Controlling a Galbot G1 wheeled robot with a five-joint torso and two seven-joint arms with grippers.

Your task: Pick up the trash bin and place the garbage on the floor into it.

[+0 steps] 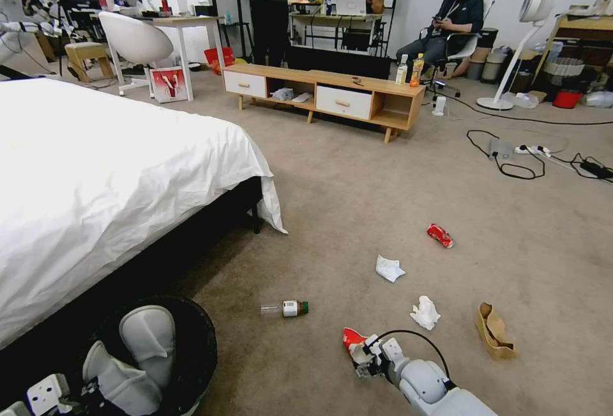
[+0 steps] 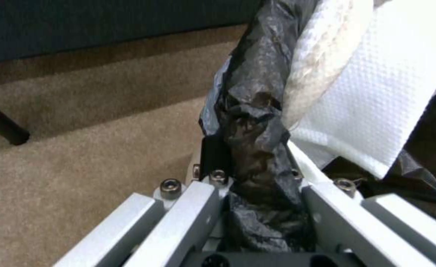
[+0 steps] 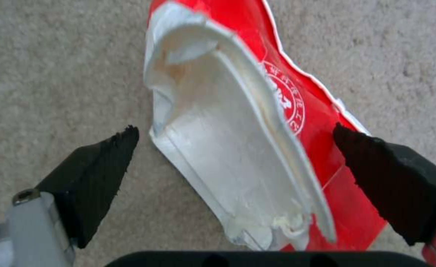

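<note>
Now the right tool (image 3: 235, 139) hangs low at the near centre of the floor (image 1: 396, 167), its black pads spread wide on either side of the crushed red-and-white paper cup (image 3: 247, 148) and not yet touching it. At the near left, close beside the bed (image 1: 96, 173), the left tool (image 2: 257, 185) is clenched on the black-bagged rim of the trash bin (image 1: 198, 346); white paper sits inside the bin against that rim. The bin seems lifted off the carpet, though that is hard to confirm from here.

More garbage lies scattered farther out: a green-capped bottle (image 1: 287, 308) to the left of the cup, two crumpled tissues (image 1: 424, 312) beyond it, a brown paper bag (image 1: 493, 331) to the right, and a crushed red can (image 1: 440, 235) farther off.

To do this step well, the right tool should settle so both pads meet the flattened cup walls squarely, then close gently; the thin paper will likely fold, so a grip across the middle is probably safer than one at the torn lip. The bin must stay level meanwhile.
</note>
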